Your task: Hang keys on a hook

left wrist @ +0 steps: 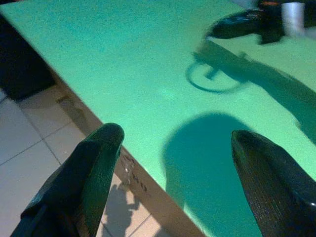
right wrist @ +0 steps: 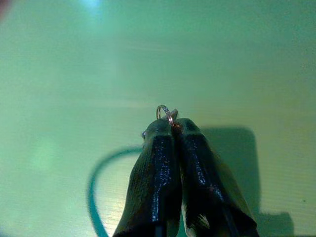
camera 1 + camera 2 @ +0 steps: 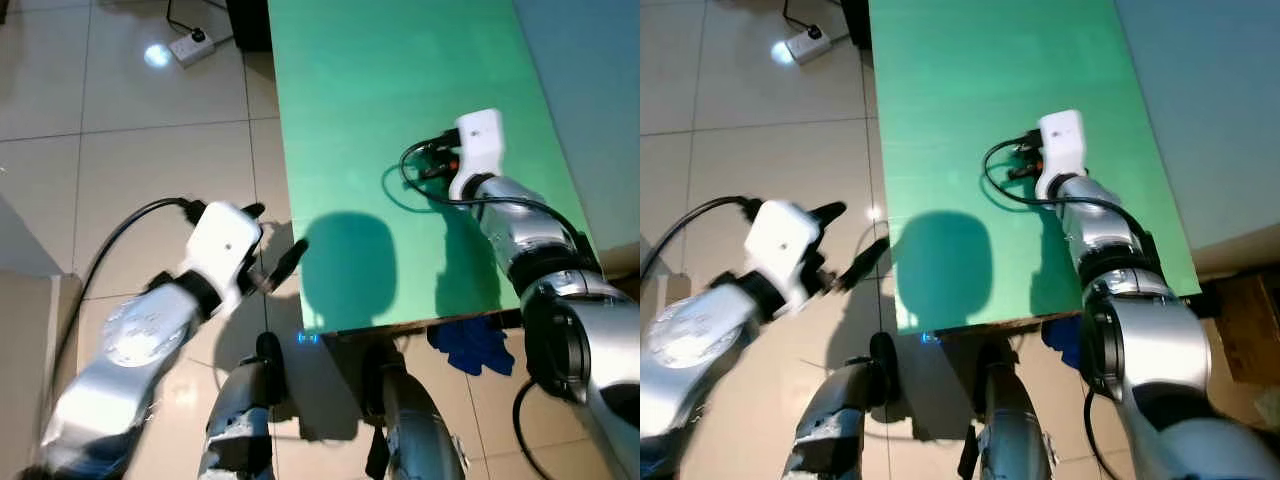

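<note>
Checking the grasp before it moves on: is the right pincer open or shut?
Shut. In the right wrist view the right pincer has both black fingers pressed together, pinching a small metal key ring above the green table.

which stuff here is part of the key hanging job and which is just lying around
Job:
- key ring, pinched in the shut right claw over the green table
- left claw, open, off the table's edge

Lying about:
- power strip on the tile floor
- blue cloth under the table's near edge

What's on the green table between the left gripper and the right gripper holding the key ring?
Bare green table, crossed by shadows, in the left wrist view.
</note>
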`<state>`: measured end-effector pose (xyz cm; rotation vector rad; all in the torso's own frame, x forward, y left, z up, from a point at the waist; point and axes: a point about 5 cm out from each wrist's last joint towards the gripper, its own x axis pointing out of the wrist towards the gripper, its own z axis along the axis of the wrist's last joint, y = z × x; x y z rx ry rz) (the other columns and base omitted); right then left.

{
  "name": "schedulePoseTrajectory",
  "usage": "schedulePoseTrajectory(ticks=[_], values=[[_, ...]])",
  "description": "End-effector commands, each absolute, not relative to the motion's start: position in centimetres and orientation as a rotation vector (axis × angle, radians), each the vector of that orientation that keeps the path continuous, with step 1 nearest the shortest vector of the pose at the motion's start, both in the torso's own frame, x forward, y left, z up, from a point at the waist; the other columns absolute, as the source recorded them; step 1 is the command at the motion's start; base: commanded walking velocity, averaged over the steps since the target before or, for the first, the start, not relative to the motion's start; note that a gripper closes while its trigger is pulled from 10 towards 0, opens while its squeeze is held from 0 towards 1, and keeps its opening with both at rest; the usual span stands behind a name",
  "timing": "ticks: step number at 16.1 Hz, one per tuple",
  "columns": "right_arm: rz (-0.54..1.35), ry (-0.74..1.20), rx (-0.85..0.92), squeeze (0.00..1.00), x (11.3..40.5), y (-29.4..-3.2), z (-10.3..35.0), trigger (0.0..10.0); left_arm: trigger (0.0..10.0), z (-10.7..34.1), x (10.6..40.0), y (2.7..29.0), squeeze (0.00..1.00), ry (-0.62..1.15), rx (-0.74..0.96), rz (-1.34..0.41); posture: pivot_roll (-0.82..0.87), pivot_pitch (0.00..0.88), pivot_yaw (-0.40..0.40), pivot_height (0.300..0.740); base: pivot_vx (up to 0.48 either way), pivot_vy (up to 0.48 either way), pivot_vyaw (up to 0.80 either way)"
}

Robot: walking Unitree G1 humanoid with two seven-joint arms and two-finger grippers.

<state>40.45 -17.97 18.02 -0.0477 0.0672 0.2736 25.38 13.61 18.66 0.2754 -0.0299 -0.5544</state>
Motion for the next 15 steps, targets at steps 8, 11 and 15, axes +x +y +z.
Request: schedulePoseTrajectory(ticks=[8, 11, 15], values=[[0.088, -0.276, 0.103, 0.0, 34.1, -19.4, 17.0, 0.0, 10.0, 16.8, 30.2, 14.4, 0.0, -0.074, 0.094, -0.287, -0.07, 0.0, 0.118, 0.74, 0.0, 0.0, 0.0], [0.103, -0.301, 0.106, 0.0, 31.6, -17.5, 16.9, 0.0, 10.0, 16.2, 30.8, 14.7, 0.0, -0.08, 0.066, -0.254, -0.09, 0.0, 0.148, 0.74, 0.0, 0.0, 0.0], [0.138, -0.221, 0.146, 0.0, 29.1, -15.5, 15.4, 0.0, 10.0, 15.2, 30.3, 15.1, 0.0, -0.066, 0.098, -0.22, -0.08, 0.0, 0.113, 0.74, 0.0, 0.0, 0.0]])
